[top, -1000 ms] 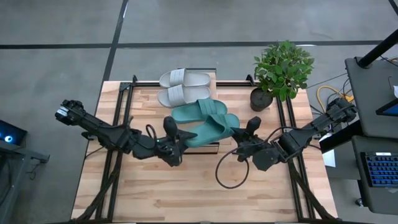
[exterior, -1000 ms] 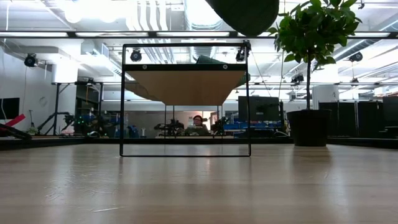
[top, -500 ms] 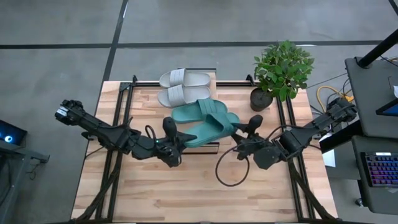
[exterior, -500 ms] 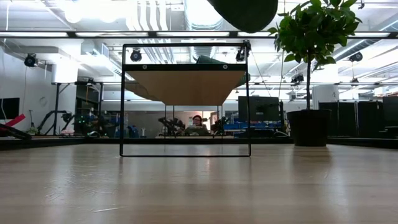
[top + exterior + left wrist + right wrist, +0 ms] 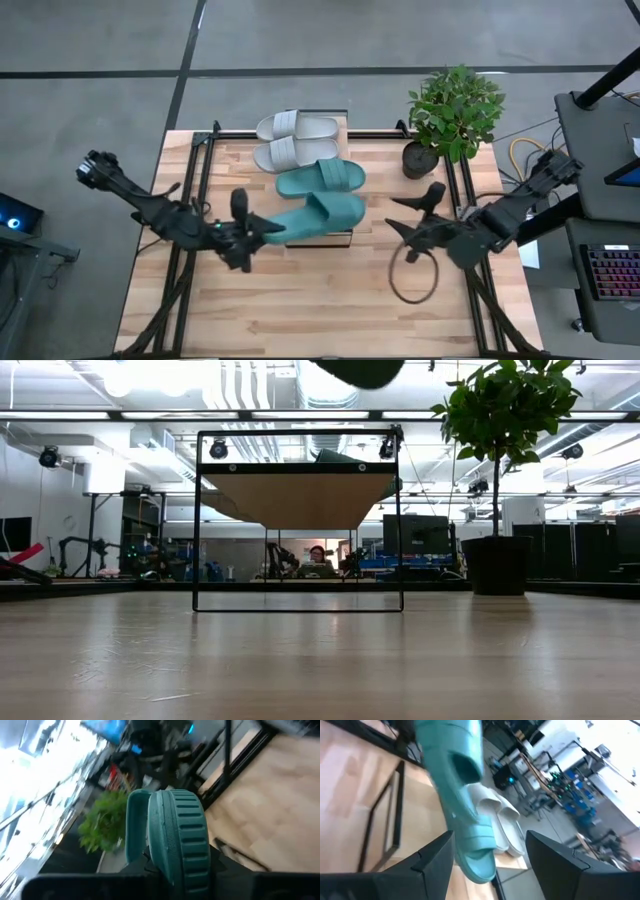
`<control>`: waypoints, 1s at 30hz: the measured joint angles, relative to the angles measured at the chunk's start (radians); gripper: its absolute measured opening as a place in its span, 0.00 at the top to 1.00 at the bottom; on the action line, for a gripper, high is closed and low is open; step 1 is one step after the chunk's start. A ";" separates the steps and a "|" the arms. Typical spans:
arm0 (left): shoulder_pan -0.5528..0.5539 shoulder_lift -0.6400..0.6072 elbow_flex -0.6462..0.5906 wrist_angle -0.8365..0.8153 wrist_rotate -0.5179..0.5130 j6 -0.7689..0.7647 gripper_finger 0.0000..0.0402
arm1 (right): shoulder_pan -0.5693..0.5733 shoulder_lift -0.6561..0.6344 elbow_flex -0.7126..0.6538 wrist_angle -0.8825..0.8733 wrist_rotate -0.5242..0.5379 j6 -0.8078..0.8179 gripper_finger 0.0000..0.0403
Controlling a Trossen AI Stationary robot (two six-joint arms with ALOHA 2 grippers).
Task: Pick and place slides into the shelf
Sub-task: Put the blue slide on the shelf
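Observation:
My left gripper [image 5: 252, 232] is shut on a teal slide [image 5: 318, 214] that is in the air above the near end of the shelf [image 5: 338, 238]. The left wrist view shows this slide's ribbed sole [image 5: 176, 830]. A second teal slide [image 5: 320, 178] and two pale slides [image 5: 298, 127] [image 5: 290, 153] lie on the shelf's top farther back. My right gripper [image 5: 418, 212] stands open to the right of the held slide [image 5: 451, 765], with nothing between its fingers. In the low view the shelf [image 5: 300, 495] stands with its dark frame on the table. My left gripper pinches the teal slide's left end [image 5: 172, 862] between its two fingers, coming level from the table's left and pointing along the slide. The slide is right way up and reaches out to the right over the shelf's near end. Its far part does not rest on the shelf.
A potted plant [image 5: 452, 115] stands at the table's far right corner. A loop of black cable [image 5: 412, 275] hangs by the right arm. Dark frame rails run along the table's left [image 5: 190, 200] and right [image 5: 462, 190] sides. Bare wood lies along the near edge [image 5: 320, 310].
My right gripper has opened, let go of the teal slide's right end and drawn back toward the table's right edge. My left gripper has shut on the slide's left end and gone left with it. The slide has shifted left and turned more nearly along the table.

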State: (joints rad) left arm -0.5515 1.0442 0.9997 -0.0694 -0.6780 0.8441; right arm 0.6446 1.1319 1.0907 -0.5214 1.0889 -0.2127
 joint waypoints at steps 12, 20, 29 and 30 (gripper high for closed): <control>-0.092 -0.160 -0.306 0.311 0.105 0.230 0.91 | 0.147 -0.060 -0.048 0.055 -0.152 -0.143 0.42; -0.101 -0.198 -0.371 0.359 0.206 0.320 0.91 | 0.178 -0.053 -0.174 0.358 -0.169 -0.474 0.42; -0.101 -0.241 -0.416 0.317 0.253 0.461 0.91 | 0.104 -0.056 -0.266 0.522 -0.274 -0.624 0.42; -0.101 -0.247 -0.430 0.316 0.262 0.475 0.91 | 0.087 -0.056 -0.275 0.546 -0.289 -0.654 0.42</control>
State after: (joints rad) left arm -0.6526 0.7974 0.5698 0.2468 -0.4164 1.3193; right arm 0.7320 1.0756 0.8157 0.0242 0.8003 -0.8666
